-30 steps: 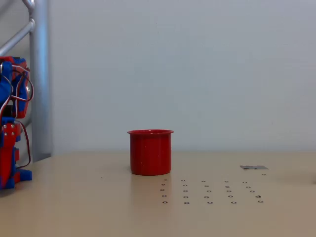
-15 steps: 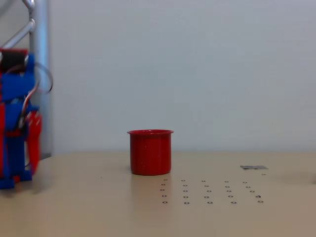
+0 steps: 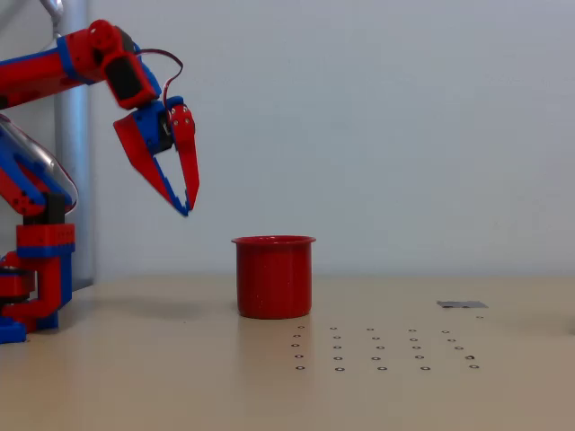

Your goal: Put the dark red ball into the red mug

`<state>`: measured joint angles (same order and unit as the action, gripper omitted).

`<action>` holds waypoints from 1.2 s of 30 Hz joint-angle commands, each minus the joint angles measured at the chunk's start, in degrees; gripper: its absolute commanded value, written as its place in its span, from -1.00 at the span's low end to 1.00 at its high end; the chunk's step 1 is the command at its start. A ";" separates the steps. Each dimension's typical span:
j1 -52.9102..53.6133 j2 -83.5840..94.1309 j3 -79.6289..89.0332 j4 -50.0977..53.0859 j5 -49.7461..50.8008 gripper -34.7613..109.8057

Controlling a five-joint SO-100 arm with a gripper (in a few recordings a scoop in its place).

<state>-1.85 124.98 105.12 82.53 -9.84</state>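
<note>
1. Gripper (image 3: 186, 205) is raised at the left of the fixed view, above and left of the mug (image 3: 274, 277), well apart from it. Its two red fingers (image 3: 187, 162) meet at the tips, so it is closed with nothing between them.
2. Mug stands upright on the table (image 3: 180, 377), mouth up, about centre frame.
3. I can find no ball; it is not on the table's visible stretch and not in the gripper. The mug's inside is hidden from this low side angle, so I cannot tell whether anything lies in it.
4. Risk: the arm (image 3: 45, 67) reaches over toward the mug, and a low pass could clip the flared rim and tip or slide it.
5. Risk: a closed gripper arriving at the ball would shove it; a glossy round ball likely rolls off.
6. Risk: I cannot tell how wide the ball is, so an off-centre drop may bounce off the rim.
</note>
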 commanded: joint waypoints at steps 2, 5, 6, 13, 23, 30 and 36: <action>-7.03 6.42 -3.78 0.88 13.45 -0.55; -8.53 16.44 2.37 5.45 13.36 -0.55; -7.38 20.65 5.36 6.94 14.15 -0.54; -1.14 49.13 22.85 2.90 15.21 -0.55; 2.81 63.81 42.01 -0.88 12.48 -0.55; 3.60 63.81 53.44 -5.10 12.22 -0.55; 4.75 63.81 65.39 -9.93 12.83 -0.55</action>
<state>2.20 184.66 169.01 73.56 2.81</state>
